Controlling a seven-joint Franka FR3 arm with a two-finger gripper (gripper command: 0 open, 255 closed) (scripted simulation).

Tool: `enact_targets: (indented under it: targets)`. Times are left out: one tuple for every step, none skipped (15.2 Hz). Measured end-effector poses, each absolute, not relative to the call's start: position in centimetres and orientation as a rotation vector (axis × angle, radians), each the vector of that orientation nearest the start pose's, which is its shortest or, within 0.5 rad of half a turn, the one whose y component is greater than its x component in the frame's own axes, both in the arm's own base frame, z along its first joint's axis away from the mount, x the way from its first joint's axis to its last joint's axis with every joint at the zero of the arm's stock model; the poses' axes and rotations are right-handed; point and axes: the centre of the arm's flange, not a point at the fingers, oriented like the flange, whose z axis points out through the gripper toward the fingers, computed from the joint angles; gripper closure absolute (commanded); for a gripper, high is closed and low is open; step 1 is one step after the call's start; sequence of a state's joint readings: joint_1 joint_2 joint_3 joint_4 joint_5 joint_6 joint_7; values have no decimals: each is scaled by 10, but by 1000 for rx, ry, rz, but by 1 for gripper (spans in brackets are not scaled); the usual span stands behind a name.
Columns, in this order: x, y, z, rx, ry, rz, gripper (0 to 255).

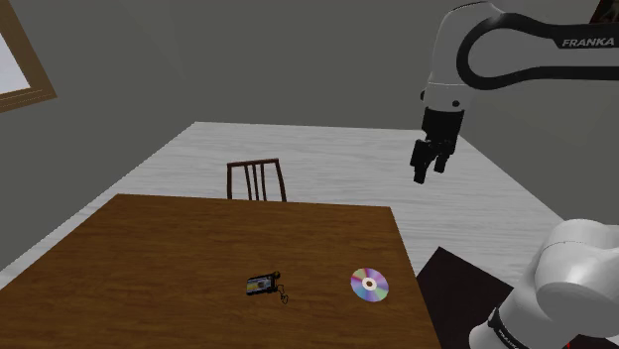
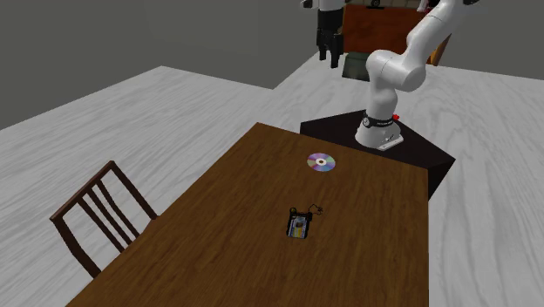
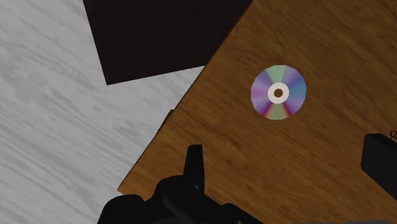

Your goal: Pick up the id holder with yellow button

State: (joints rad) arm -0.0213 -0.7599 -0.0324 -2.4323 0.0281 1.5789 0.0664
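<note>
Far left in the shoulder view: a wood-framed window (image 1: 22, 74) on the grey wall. Further right, a dark wooden chair (image 1: 256, 181) with a slatted back, just behind the far edge of the brown tabletop (image 1: 179, 248).

Next along, flat on the wood around the tabletop's middle: the id holder (image 1: 263, 285). Small and dark, with a touch of yellow on its face and a thin cord looped at its right-hand end. A little to its right and apart from it, a rainbow-sheened disc (image 1: 369, 286), also lying flat.

In the second exterior view, the chair (image 2: 96, 218) at the left beside the tabletop's long side. The id holder (image 2: 299, 225) around the middle of the wood, and the disc (image 2: 321, 163) beyond it, toward the stand.

Right again in the shoulder view, and high up: the all-black end effector (image 1: 429, 164), hanging from the white arm (image 1: 516, 40) and pointing downward. Well above the tabletop and well apart from the id holder. Released: in the wrist view, fingers (image 3: 194, 165) spread wide and clasping nothing, with bare wood between them and the disc (image 3: 278, 93) farther out.

Lower right: the black stand (image 1: 461, 288), just beside the tabletop's end, on a pale grey floor (image 3: 44, 114).
</note>
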Motion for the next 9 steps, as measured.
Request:
enact_targets:
  targets:
    - [310,-16,547,-3084,172,146,0]
    - [314,-13,543,-3083,166,148,0]
    - [319,-7,537,-3081,157,152,0]
    - [326,-1,530,-3079,147,156,0]
    - [333,4,523,-3076,136,160,0]
    - [339,14,516,-3074,124,164,0]
    - [346,22,507,-3071,112,168,0]
    - [353,29,498,-3068,100,172,0]
    - [361,37,490,-3065,88,176,0]
